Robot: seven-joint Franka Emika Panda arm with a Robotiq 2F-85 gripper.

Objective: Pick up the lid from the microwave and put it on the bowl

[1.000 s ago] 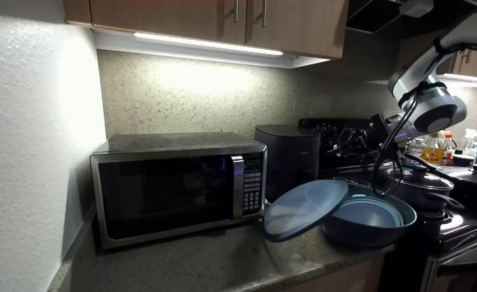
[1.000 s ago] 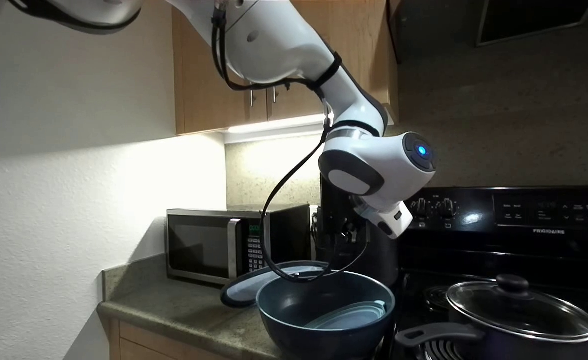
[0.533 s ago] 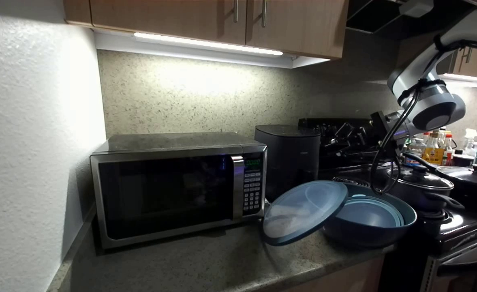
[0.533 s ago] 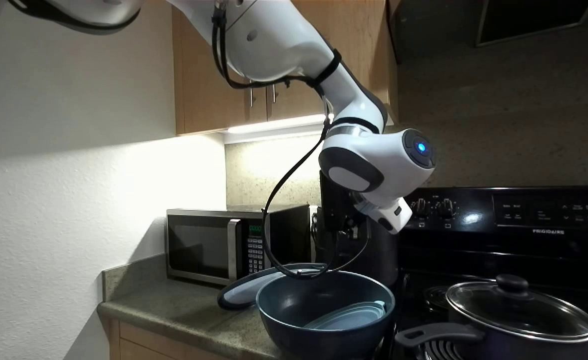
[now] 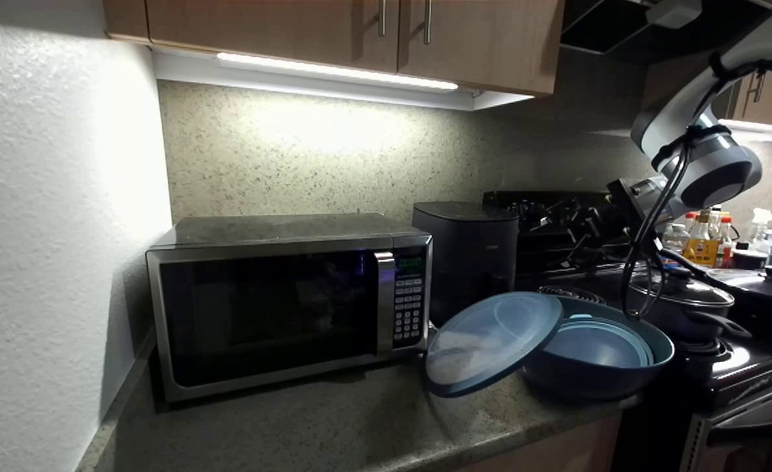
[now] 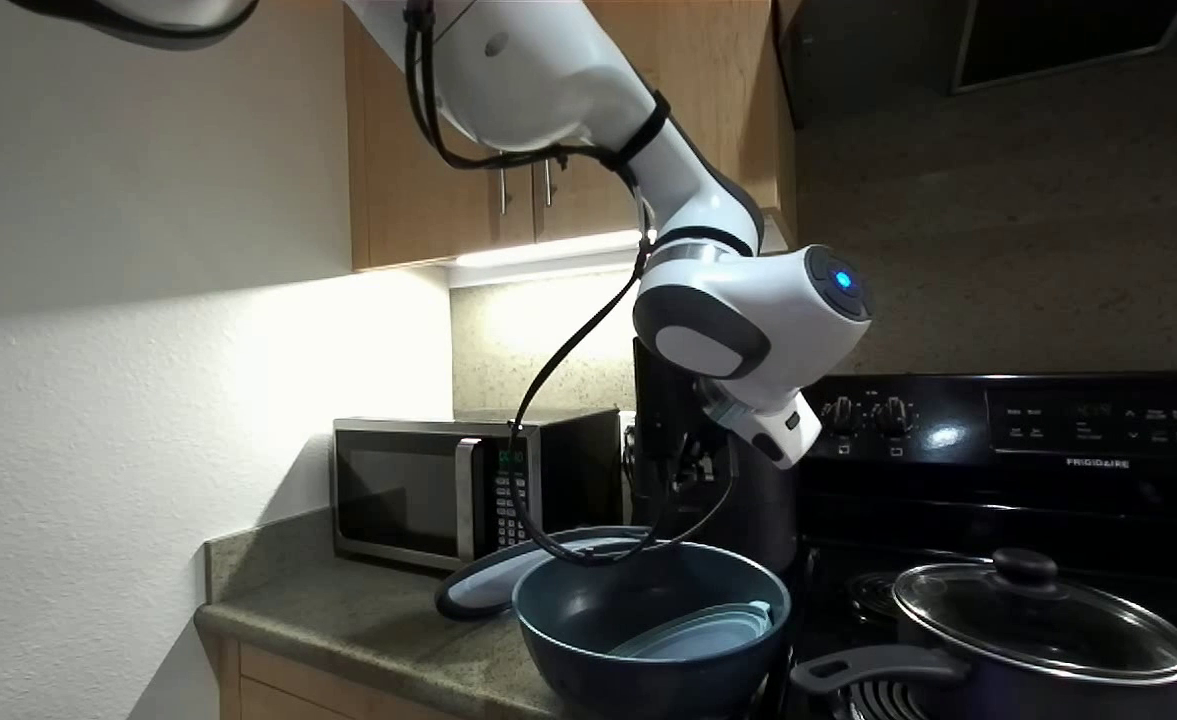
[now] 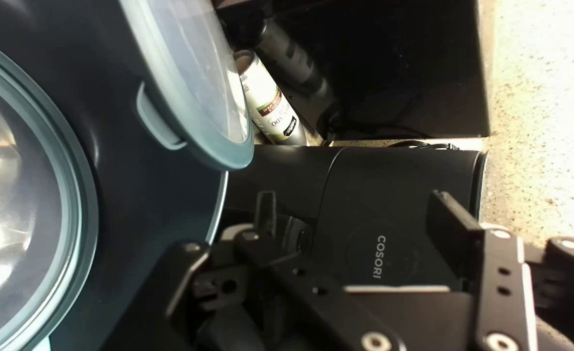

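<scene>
The light-blue lid (image 5: pixel 494 344) leans tilted, one edge over the rim of the deep blue bowl (image 5: pixel 595 387) and its lower edge out beside it, in front of the microwave (image 5: pixel 261 318). In an exterior view the lid (image 6: pixel 488 588) shows partly behind the bowl (image 6: pixel 638 685). Inside the bowl lies a smaller light-blue-rimmed round piece (image 6: pixel 693 635). My gripper (image 5: pixel 556 242) hangs above and behind the bowl. In the wrist view the gripper (image 7: pixel 353 197) is open, nothing between its fingers (image 7: pixel 455 214); the lid (image 7: pixel 194 73), with a tab on its rim, is off to the side.
A black COSORI appliance (image 7: pixel 379 204) stands beyond the fingers, beside the microwave. A labelled canister (image 7: pixel 272 102) sits between lid and microwave. A glass-lidded pot (image 6: pixel 1038 640) is on the stove, and wall cabinets (image 5: pixel 267 33) hang above.
My gripper has gone from shut to open, and the arm has shifted slightly. The lid dropped a little at its lower edge in the first half second, then stayed still.
</scene>
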